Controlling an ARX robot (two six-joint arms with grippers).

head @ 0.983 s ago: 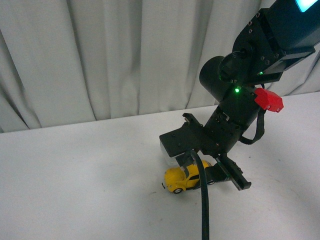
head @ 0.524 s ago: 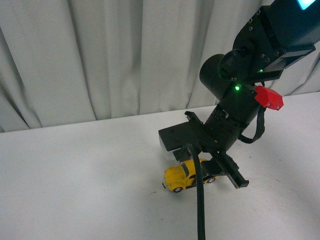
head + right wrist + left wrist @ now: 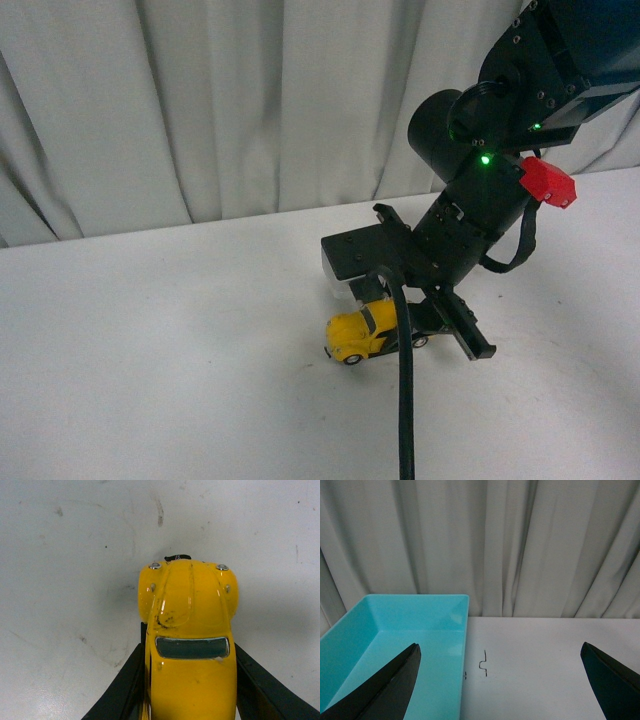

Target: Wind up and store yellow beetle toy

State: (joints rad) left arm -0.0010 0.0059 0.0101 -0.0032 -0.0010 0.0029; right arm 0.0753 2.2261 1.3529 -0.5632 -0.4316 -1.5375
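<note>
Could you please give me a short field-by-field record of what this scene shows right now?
toy: yellow beetle toy, on the white table, wheels apparently down
right gripper: shut on the toy, one finger along each side
left gripper: open, holding nothing
container: teal tray, empty as far as visible, seen only in the left wrist view
backdrop: grey curtain

Turquoise bin (image 3: 410,630) on white worktop (image 3: 545,655); pale pleated curtain (image 3: 480,545) behind bin; small black mark (image 3: 483,661) just beside bin.
</note>
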